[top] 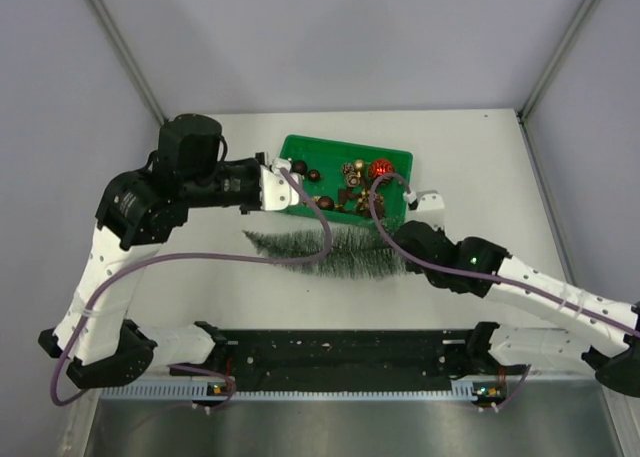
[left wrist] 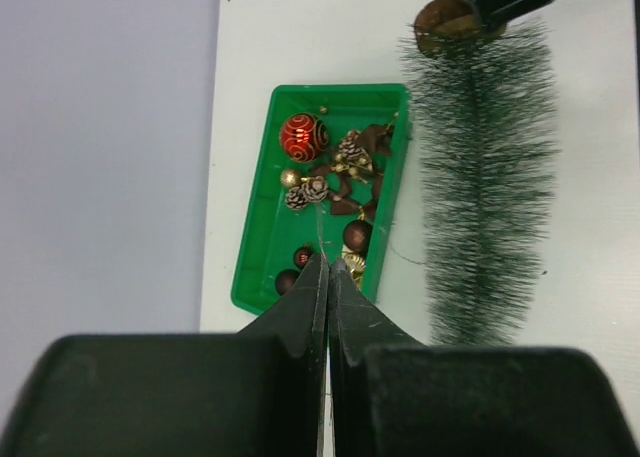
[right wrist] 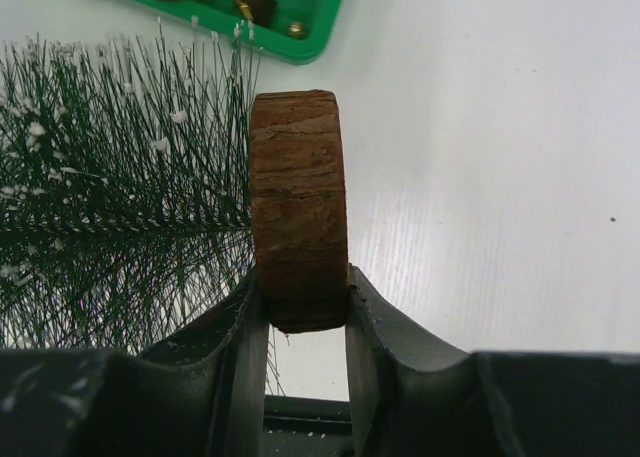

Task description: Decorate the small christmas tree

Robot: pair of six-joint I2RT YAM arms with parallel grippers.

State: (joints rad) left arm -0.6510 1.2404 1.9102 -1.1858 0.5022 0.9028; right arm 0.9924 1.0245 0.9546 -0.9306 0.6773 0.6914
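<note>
Right gripper [right wrist: 303,299] clamps base [right wrist: 298,197] of small christmas tree [top: 290,245]; left gripper [left wrist: 327,269] closed over green tray [left wrist: 258,249].

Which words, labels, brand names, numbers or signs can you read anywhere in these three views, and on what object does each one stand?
There is no readable text in any view. The flat green plastic tray, the shiny red ball ornament with gold swirls, the bristly dark green frosted tree and its round brown wooden base all carry no lettering, numbers or signs.
</note>
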